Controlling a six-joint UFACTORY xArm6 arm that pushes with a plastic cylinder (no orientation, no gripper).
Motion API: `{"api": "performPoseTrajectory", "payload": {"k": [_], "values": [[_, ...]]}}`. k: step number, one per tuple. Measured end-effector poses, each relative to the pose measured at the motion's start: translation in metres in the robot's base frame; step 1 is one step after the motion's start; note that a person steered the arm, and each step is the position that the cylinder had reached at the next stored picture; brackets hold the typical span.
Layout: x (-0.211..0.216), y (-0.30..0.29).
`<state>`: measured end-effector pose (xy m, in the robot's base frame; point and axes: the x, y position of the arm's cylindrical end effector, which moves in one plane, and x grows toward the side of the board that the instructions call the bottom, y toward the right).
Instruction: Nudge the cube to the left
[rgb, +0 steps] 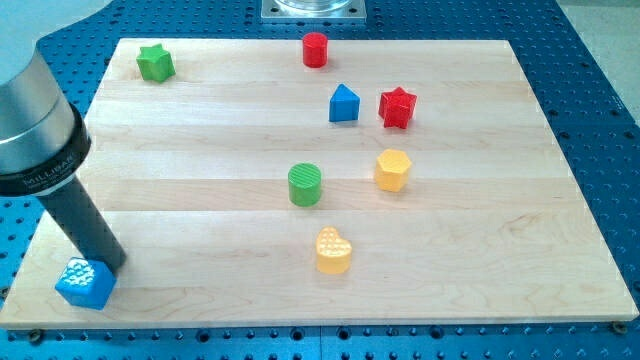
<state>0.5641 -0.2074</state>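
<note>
On the wooden board, the dark rod comes in from the view's left and my tip sits just at the upper right of the blue cube in the bottom-left corner; no gripper here, just a bare rod, looks touching. Well apart: green cylinder mid-board, yellow heart below, yellow hexagon right. Near the top: blue house-shaped block, red star, red cylinder, green star.

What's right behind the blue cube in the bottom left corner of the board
The dark rod stands directly behind the blue cube, toward the view's top right. My tip sits at the cube's upper right edge, seemingly touching it. The board beneath the cube is covered, and actual contact cannot be confirmed.
</note>
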Motion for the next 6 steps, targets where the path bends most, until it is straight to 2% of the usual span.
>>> {"api": "performPoseTrajectory", "payload": {"k": [1,2,3,5,6], "values": [[-0.016,0.04],[-0.011,0.071],[0.04,0.06],[0.055,0.009],[0.053,0.011]]}}
